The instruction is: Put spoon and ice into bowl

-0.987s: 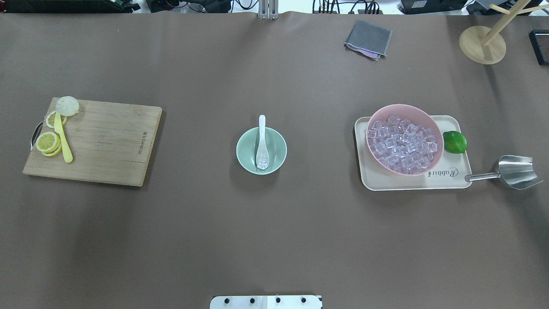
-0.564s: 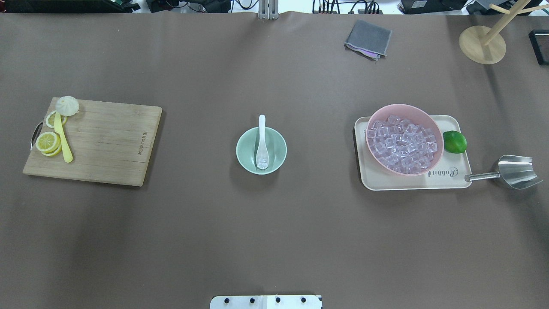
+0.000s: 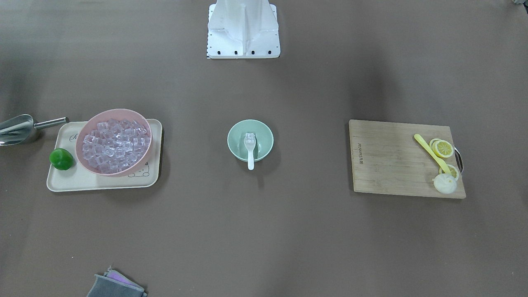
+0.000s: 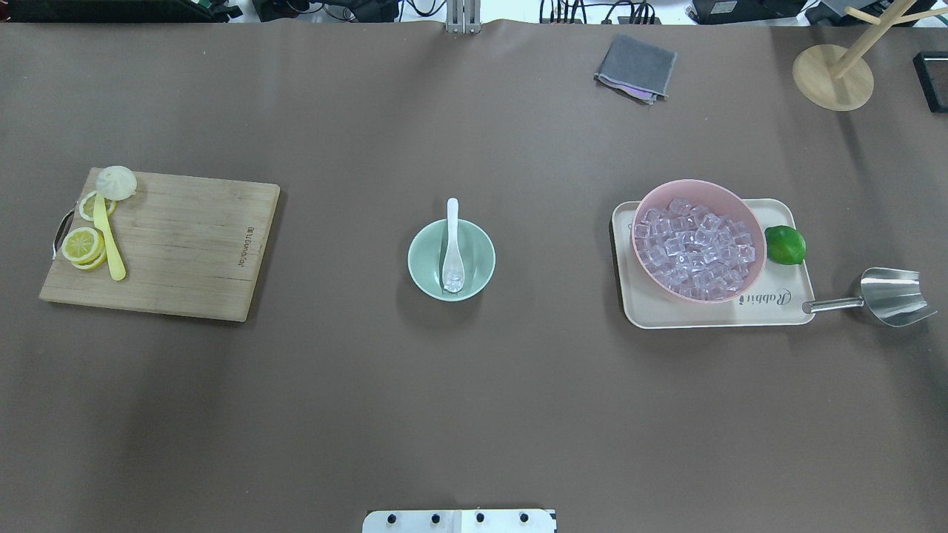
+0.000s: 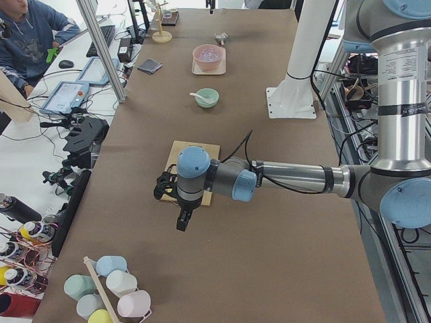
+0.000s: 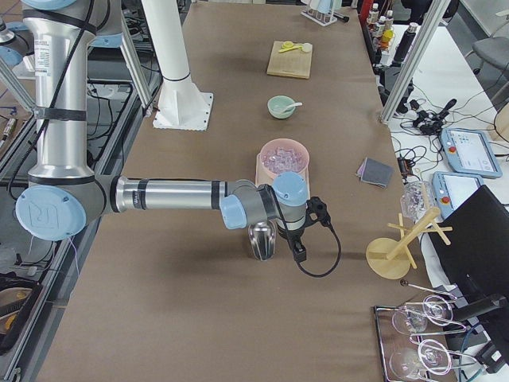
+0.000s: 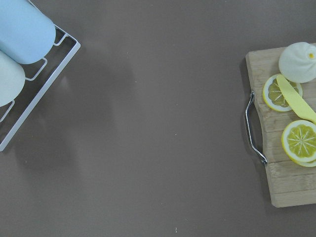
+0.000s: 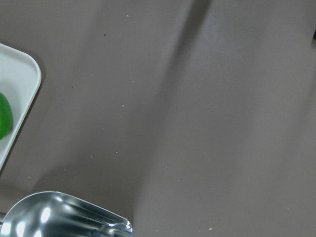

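Note:
The mint-green bowl (image 4: 426, 259) stands at the table's middle; it also shows in the front view (image 3: 237, 140). The white spoon (image 4: 451, 237) lies in it, scoop down in the bowl and handle resting over the far rim. A small clear piece of ice (image 4: 452, 280) sits in the scoop (image 3: 249, 137). My left gripper (image 5: 182, 219) shows only in the left side view, beyond the cutting board's end, far from the bowl. My right gripper (image 6: 300, 243) shows only in the right side view, above the steel scoop. I cannot tell whether either is open or shut.
A pink bowl (image 4: 696, 240) full of ice cubes sits on a cream tray (image 4: 785, 300) with a lime (image 4: 785, 245). A steel scoop (image 4: 889, 296) lies beside the tray. A cutting board (image 4: 185, 244) holds lemon slices and a yellow knife. A grey cloth (image 4: 637, 68) lies at the far side.

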`<state>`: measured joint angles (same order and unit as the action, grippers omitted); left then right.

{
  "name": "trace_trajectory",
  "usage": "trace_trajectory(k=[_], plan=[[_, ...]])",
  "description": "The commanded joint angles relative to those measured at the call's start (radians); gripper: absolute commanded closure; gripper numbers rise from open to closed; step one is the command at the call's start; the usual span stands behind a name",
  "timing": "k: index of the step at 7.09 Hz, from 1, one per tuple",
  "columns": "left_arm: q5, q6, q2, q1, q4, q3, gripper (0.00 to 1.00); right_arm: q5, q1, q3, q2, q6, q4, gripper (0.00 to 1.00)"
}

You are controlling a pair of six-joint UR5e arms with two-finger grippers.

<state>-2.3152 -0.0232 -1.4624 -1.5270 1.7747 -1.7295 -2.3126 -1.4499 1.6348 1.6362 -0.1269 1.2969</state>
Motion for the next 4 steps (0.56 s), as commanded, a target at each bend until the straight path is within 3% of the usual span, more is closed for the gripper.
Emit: trace_trajectory(k=[1, 4], plan=[[0.005, 0.0, -0.001, 0.001, -0.004, -0.004, 0.01, 0.001, 0.0, -0.012, 0.001, 0.0, 0.001, 0.0], [0.005, 0.0, 0.004, -0.008, -0.005, -0.011, 0.01, -0.001, 0.0, -0.006, 0.016, -0.002, -0.001, 0.0]])
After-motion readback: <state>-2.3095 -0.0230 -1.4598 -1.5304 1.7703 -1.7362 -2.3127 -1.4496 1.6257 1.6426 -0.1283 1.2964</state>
